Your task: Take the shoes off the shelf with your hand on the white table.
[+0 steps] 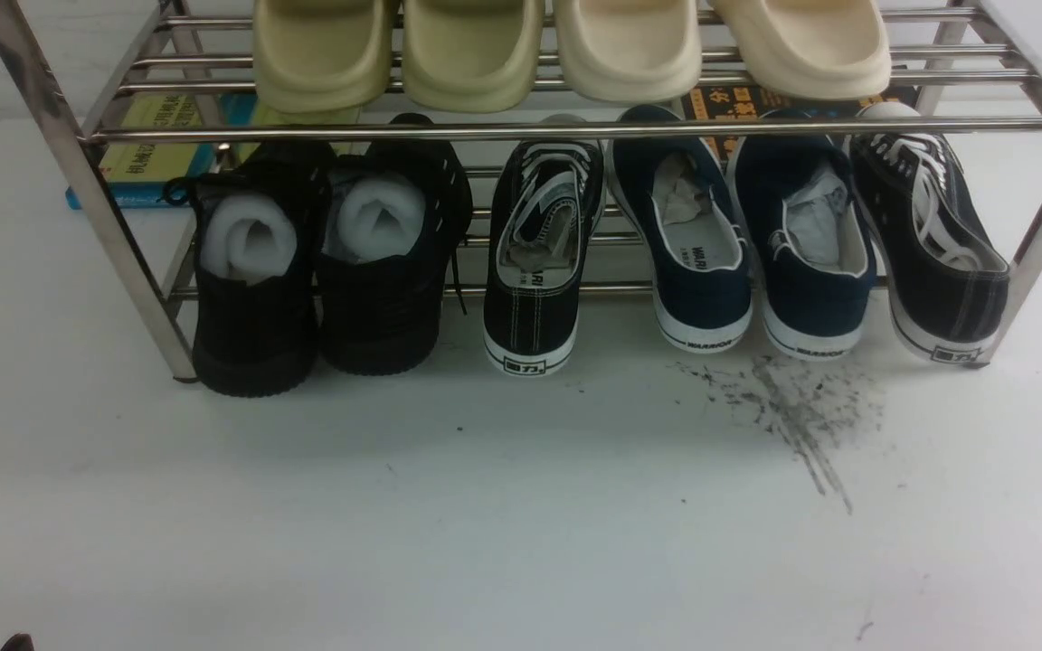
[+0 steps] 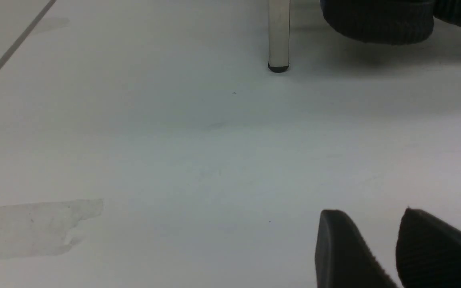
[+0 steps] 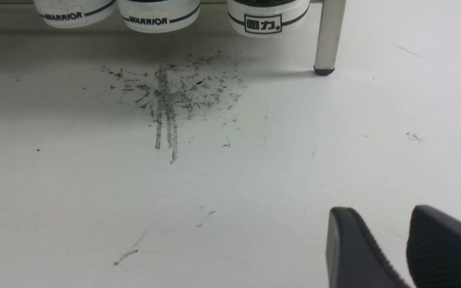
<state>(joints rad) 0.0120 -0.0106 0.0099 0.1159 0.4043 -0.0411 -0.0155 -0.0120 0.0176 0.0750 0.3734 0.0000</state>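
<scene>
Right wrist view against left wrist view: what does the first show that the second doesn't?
Only the right wrist view shows shoes marked WARRIOR and a patch of dark scuffs.

Only the left wrist view shows black shoes with dark soles and a long grey line.

Both show the white table, a rack leg and two gripper fingers, one pair per view.

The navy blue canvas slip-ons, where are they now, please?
In the front view, the navy slip-ons sit right of centre on the steel rack's lower tier, between two black lace-up sneakers.
</scene>
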